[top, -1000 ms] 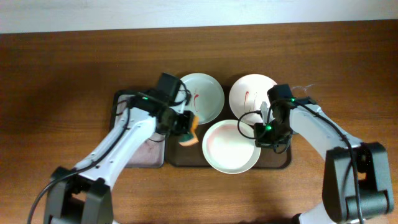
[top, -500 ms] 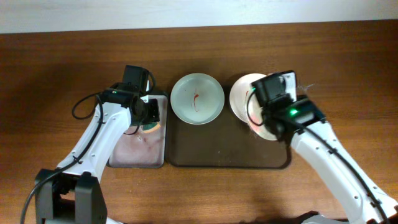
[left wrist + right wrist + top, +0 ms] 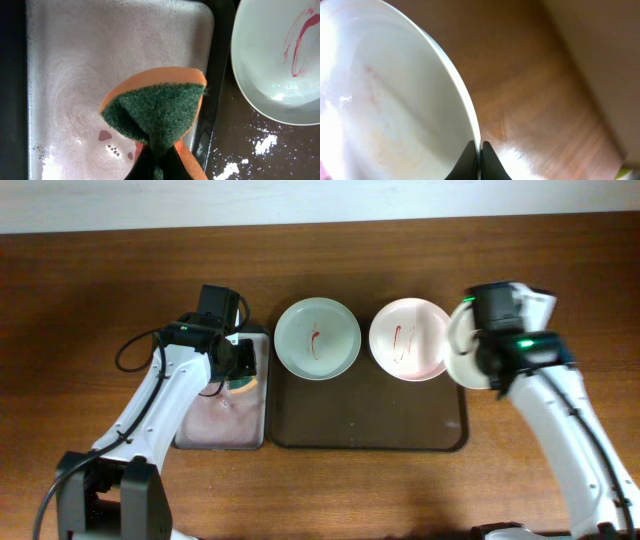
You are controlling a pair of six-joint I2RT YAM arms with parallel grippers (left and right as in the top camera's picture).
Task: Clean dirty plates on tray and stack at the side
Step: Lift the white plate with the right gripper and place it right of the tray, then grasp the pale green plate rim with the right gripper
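The dark brown tray holds a mint-green plate and a pinkish-white plate, each with a red smear. My right gripper is shut on the rim of the white plate, held tilted on edge above the tray's right side; in the right wrist view the jaws pinch the plate's rim. My left gripper is shut on an orange and green sponge over the narrow pinkish-grey tray. The mint-green plate also shows in the left wrist view.
The narrow tray sits left of the brown tray. Light glints off the brown tray. Bare wooden table lies to the right of the tray and behind it.
My right gripper has carried the white plate rightward off the pinkish-white plate, which is now uncovered. My left arm has moved leftward with the sponge to over the narrow tray.
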